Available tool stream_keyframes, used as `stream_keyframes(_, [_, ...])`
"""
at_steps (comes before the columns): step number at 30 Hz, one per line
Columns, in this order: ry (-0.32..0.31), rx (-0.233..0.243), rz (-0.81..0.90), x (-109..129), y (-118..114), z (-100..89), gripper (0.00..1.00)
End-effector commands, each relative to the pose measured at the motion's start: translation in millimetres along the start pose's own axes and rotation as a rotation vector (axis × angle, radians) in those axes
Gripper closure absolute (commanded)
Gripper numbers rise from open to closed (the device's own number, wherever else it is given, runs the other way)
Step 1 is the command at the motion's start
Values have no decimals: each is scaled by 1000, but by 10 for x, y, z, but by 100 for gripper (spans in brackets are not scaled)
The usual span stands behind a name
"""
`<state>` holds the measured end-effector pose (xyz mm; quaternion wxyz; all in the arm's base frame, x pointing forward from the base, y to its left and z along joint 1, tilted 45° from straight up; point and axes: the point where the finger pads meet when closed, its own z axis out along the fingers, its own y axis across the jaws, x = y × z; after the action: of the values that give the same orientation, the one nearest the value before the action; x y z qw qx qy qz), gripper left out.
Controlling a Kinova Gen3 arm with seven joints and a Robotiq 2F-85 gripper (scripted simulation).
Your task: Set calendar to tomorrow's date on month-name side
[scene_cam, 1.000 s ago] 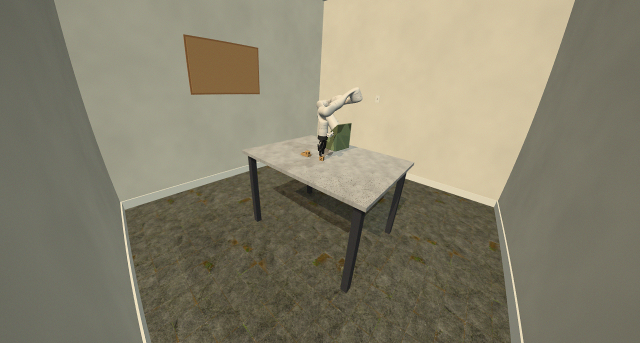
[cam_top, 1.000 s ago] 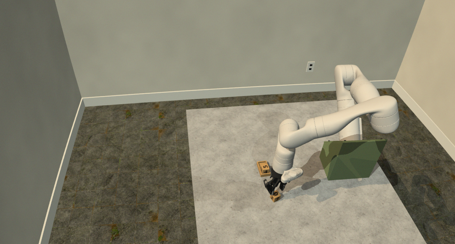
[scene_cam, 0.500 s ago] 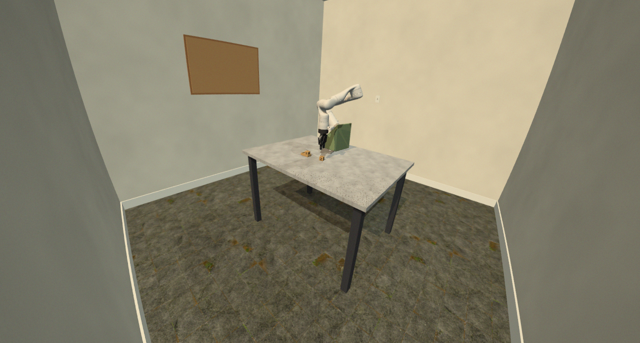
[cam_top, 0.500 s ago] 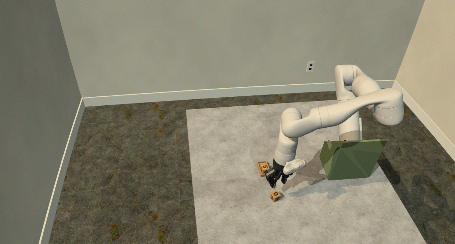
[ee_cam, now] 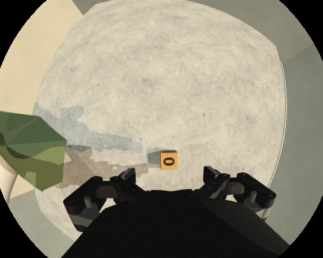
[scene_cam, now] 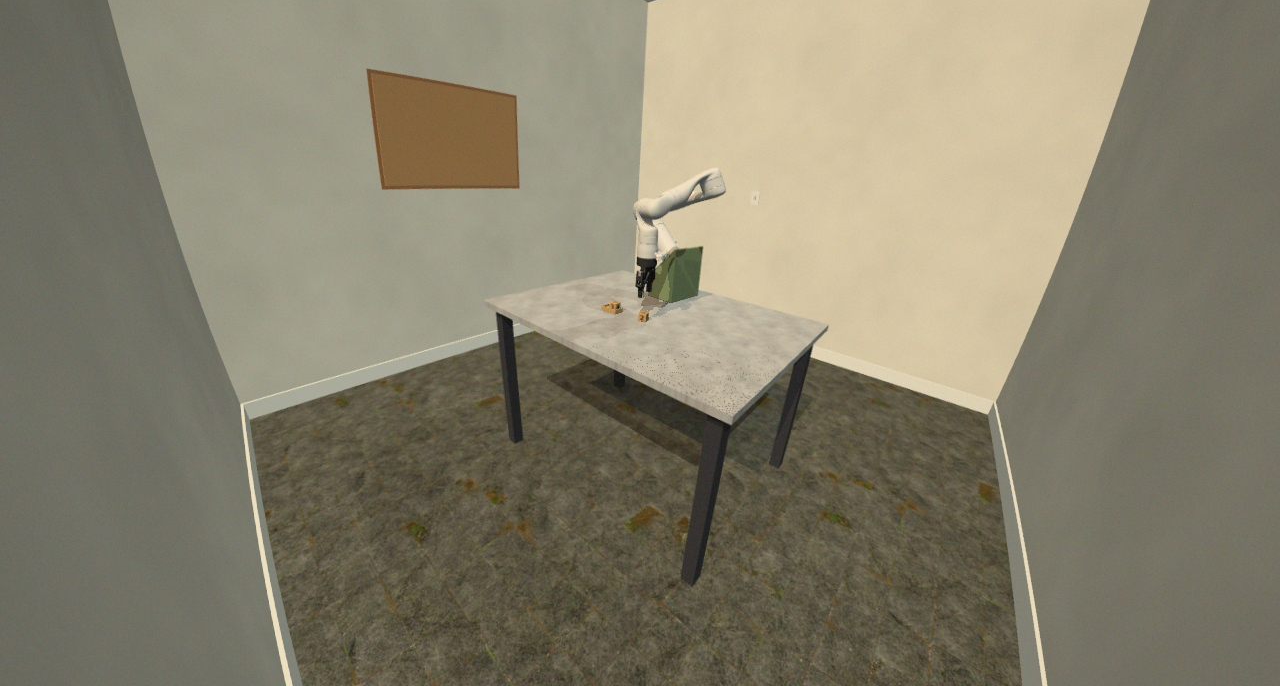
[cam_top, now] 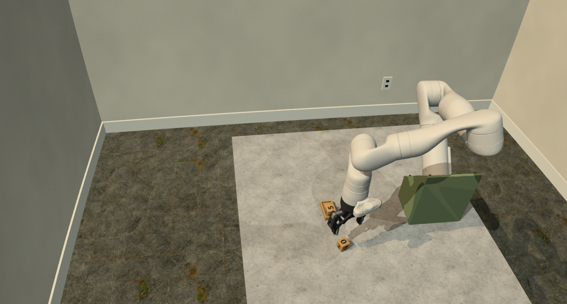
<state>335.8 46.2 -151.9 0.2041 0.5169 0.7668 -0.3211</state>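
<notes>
From the top view, the end effector (cam_top: 343,222) hangs above the bench (cam_top: 277,175) with its fingers spread wide and nothing between them. One cube (cam_top: 343,244) sits alone on the bench, a 0 on its upper face, apart from the tray (cam_top: 324,212). The tray holds the other cube (cam_top: 329,208), showing a 5 on top. The tray lies very close to the end effector, so a careless swing toward the loose cube could knock the tray or shove it out of flat. A green screen (cam_top: 438,197) stands to the side, near the arm's elbow path.

In the exterior view everything is small: the tray (scene_cam: 612,307) and the loose cube (scene_cam: 642,317) rest well apart on the bench (scene_cam: 716,360). Which tray side bears the month's name cannot be read, so seating the cube facing the wrong way is a real risk.

The wrist view shows the cube (ee_cam: 169,160) ahead, its 0 facing the camera, between the spread fingertips but beyond them. A grab across skewed faces could tip it onto another face, bringing up a wrong or sideways digit. Dropping it onto the tray rim would leave it leaning, not flat.
</notes>
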Motion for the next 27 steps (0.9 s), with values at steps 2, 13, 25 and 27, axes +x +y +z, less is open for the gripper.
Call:
stream_keyframes(2, [1, -2, 0, 3, 5, -9, 0])
stream_keyframes(13, [1, -4, -2, 4, 9, -22, 0])
stream_keyframes(25, [-4, -38, -28, 22, 76, -232, 0])
stream_keyframes(27, [-6, -52, -39, 29, 101, -321, 0])
